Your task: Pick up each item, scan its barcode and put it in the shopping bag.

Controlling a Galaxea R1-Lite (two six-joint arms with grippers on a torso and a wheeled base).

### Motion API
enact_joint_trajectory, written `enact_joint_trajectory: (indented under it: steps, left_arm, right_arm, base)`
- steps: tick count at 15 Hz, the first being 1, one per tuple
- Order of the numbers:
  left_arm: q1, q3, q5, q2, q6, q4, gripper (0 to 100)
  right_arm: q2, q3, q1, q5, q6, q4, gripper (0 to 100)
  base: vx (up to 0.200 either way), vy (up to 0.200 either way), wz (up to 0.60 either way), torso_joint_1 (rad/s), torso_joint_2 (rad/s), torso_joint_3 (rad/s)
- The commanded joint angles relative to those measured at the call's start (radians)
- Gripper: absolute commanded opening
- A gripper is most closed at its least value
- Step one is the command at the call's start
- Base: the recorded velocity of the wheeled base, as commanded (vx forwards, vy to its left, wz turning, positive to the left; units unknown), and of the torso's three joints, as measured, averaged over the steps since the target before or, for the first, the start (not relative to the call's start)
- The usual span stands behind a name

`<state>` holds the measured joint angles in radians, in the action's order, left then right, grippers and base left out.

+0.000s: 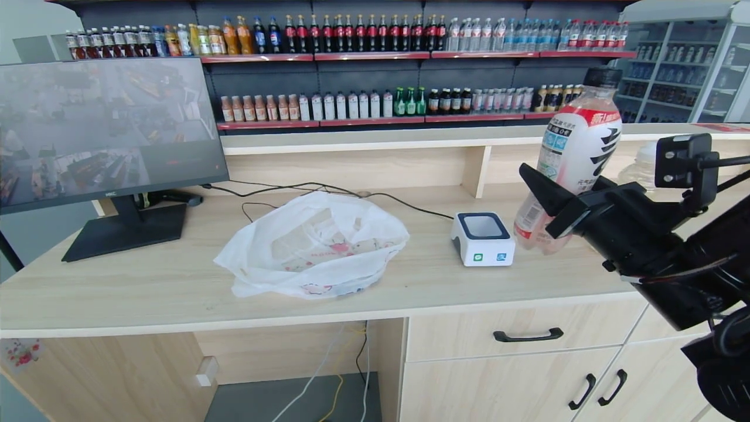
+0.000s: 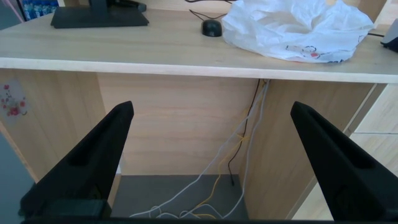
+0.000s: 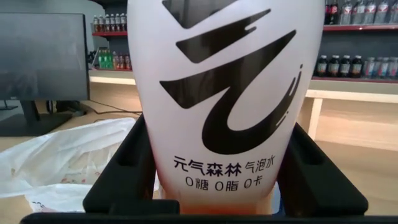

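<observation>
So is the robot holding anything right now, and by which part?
The right hand grips the drink bottle around its lower body; the left hand is open, holding nothing.

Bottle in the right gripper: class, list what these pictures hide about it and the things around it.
Bottle: where the barcode sits, label detail too small in the head view.
Bottle's cap and base: right wrist view, cap cut off by the picture edge, base hidden by the right gripper.
Shopping bag: contents, head view, hidden by its own folds.
</observation>
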<state>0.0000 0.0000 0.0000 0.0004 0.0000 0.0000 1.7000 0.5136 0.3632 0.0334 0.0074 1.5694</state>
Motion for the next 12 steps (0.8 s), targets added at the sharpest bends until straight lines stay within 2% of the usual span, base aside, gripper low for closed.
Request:
enact_joint_trajectory:
  steps: [1,4,12]
  left_arm:
    - [0.0,0.0,0.0,0.0,0.0,0.0,100]
    - [0.0,0.0,0.0,0.0,-0.002,0.0,100]
    - [0.0,0.0,0.002,0.0,-0.005,0.0,100]
  right_arm:
    - [-0.02,-0.017,-0.015,0.0,0.0,0.001,0]
    - [-0.04,-0.035,-0.035,0.0,0.002,0.001,0]
    - [-0.043,-0.026,-0.036,0.0,0.0,0.001,0]
  base:
    - [0.0,0.0,0.0,0.0,0.0,0.0]
    - [0.0,0.0,0.0,0.0,0.0,0.0]
    - [0.0,0.2,0.0,0.004,0.0,0.002]
